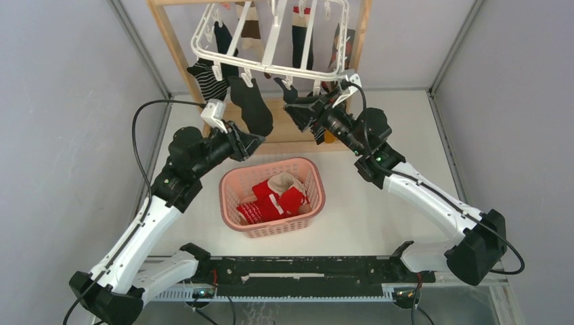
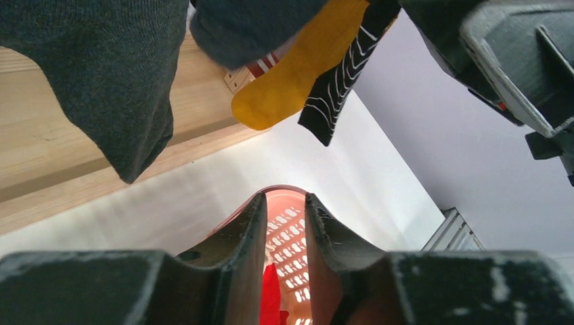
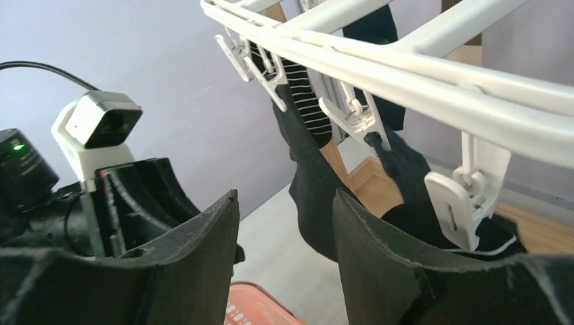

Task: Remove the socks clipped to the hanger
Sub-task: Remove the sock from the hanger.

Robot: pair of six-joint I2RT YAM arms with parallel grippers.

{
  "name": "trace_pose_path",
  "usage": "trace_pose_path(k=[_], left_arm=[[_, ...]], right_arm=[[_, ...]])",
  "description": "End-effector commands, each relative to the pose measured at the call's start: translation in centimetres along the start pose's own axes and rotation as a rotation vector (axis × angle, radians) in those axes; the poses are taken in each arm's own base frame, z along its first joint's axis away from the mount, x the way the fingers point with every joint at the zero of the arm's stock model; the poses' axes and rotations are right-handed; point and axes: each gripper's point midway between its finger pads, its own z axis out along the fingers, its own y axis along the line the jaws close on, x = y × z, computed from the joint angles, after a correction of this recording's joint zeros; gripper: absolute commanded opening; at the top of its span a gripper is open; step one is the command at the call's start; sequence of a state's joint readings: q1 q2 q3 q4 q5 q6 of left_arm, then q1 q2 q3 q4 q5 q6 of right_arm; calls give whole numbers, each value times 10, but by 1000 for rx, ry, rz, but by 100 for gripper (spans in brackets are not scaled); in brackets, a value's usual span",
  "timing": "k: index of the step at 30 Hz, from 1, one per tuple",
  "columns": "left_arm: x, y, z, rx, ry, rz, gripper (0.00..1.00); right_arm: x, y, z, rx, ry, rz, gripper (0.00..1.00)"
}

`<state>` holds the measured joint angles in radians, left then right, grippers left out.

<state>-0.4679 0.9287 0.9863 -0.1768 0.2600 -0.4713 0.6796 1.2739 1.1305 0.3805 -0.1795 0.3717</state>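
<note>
The white hanger [image 1: 271,66] hangs from a wooden stand, with socks clipped along it: a striped one [image 1: 207,78], a black one [image 1: 251,107] and more behind. My left gripper [image 1: 253,143] sits just under the black sock's toe. In the left wrist view its jaws [image 2: 285,203] stand narrowly apart with nothing between them, and a dark grey sock [image 2: 115,81], a yellow sock [image 2: 298,78] and a black white-lined sock [image 2: 345,74] hang above. My right gripper [image 1: 298,112] is under the hanger's front bar [image 3: 420,68], open and empty [image 3: 285,196], with a dark sock [image 3: 315,196] just beyond its fingertips.
A pink basket [image 1: 271,164] holding red and cream socks stands on the table between the arms, below both grippers. The wooden stand [image 1: 172,47] rises behind the hanger. White clips [image 3: 467,196] dangle from the frame close to the right fingers. Grey walls enclose both sides.
</note>
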Motion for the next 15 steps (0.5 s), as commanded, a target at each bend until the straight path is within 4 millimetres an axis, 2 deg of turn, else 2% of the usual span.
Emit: trace_pose_path(k=[1,3,7,15], left_arm=[[-24,-22,-6,72,-43,-10,34],[-22,-20,-8,64,-44,-10,41],[-18,-15,-11,43,-40,2,57],[-11,-11,-1,41,-15,-3,59]], right_arm=[[-11,-21,15,61,-41,-76,63],[-4,-42,17,105,-25,-102,66],[3,-62,16,147,-13,-153,67],[19,-71,8,166,18,-208,69]])
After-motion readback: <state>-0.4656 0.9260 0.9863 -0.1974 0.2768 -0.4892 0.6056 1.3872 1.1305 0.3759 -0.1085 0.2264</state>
